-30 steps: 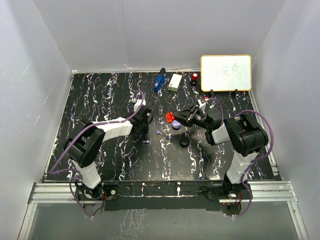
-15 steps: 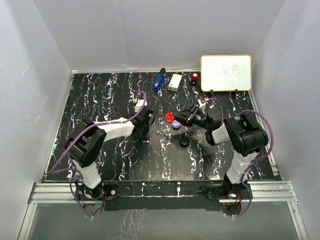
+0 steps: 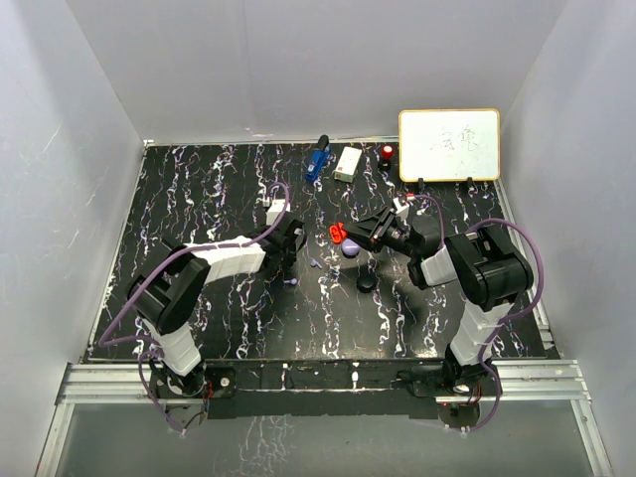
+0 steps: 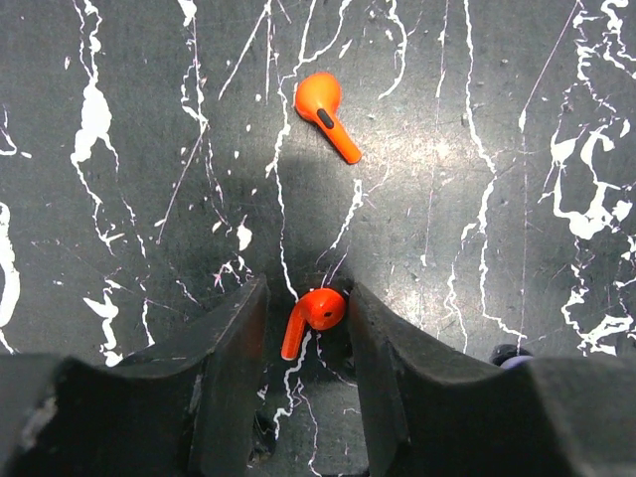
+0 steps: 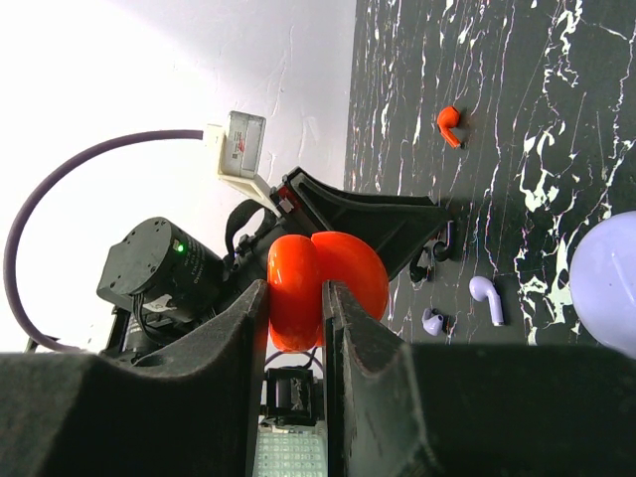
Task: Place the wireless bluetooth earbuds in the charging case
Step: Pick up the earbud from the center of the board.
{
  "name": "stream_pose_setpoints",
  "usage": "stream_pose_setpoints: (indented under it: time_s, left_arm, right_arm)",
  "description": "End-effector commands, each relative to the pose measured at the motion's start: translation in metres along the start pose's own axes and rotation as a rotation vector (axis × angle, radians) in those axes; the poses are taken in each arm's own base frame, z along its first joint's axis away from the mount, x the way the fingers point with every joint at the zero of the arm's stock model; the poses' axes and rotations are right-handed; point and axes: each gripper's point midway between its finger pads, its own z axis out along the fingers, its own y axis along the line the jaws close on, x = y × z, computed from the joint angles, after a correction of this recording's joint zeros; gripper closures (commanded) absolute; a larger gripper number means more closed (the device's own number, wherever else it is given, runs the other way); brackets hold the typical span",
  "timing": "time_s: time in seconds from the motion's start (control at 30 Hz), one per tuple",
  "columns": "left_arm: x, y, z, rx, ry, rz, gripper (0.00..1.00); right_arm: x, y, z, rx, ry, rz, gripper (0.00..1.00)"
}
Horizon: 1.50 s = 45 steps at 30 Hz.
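In the left wrist view, a red earbud (image 4: 316, 313) lies on the black marbled table between my left gripper's (image 4: 308, 298) open jaws, its head against the right finger (image 4: 383, 358). A second red earbud (image 4: 326, 109) lies farther ahead. My right gripper (image 5: 296, 288) is shut on the open red charging case (image 5: 328, 283) and holds it above the table (image 3: 338, 235). Two lavender earbuds (image 5: 487, 298) (image 5: 433, 320) and black earbuds (image 5: 437, 248) lie beside the left gripper. The lavender case (image 3: 350, 250) sits under the right gripper (image 3: 360, 234).
A black case (image 3: 367, 283) lies near the table's middle. At the back stand a whiteboard (image 3: 449, 144), a white box (image 3: 348, 163), a blue object (image 3: 317, 159) and a red-capped item (image 3: 387, 153). White walls enclose the table.
My left gripper has opened slightly. The right gripper has kept still with the red case.
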Motion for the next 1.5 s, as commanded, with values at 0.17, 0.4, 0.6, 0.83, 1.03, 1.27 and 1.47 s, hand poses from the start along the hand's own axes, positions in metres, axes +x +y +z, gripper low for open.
stream_pose_setpoints:
  time_s: [0.17, 0.4, 0.6, 0.83, 1.03, 1.27, 1.47]
  left_arm:
    - [0.065, 0.024, -0.008, -0.029, 0.206, 0.085, 0.55]
    - [0.068, 0.024, -0.007, -0.031, 0.215, 0.09, 0.6]
    - [0.068, 0.025, -0.007, -0.033, 0.214, 0.091, 0.67]
    - [0.07, 0.024, -0.007, -0.028, 0.219, 0.094, 0.78]
    - [0.067, 0.024, -0.007, -0.028, 0.215, 0.099, 0.93]
    - [0.016, 0.01, -0.023, 0.016, 0.073, 0.088, 1.0]
    - [-0.055, -0.021, -0.051, 0.162, -0.148, 0.05, 1.0]
  right_arm:
    - [-0.001, 0.017, 0.0, -0.063, 0.001, -0.058, 1.0]
    - [-0.001, 0.018, -0.001, -0.065, 0.001, -0.059, 1.0]
    - [-0.001, 0.019, -0.001, -0.067, 0.0, -0.061, 1.0]
    - [-0.001, 0.018, -0.001, -0.064, 0.0, -0.059, 1.0]
    - [-0.001, 0.017, 0.0, -0.063, 0.0, -0.058, 1.0]
    - [-0.002, 0.016, 0.001, -0.061, 0.003, -0.055, 1.0]
    - [-0.002, 0.014, 0.002, -0.047, 0.011, -0.051, 1.0]
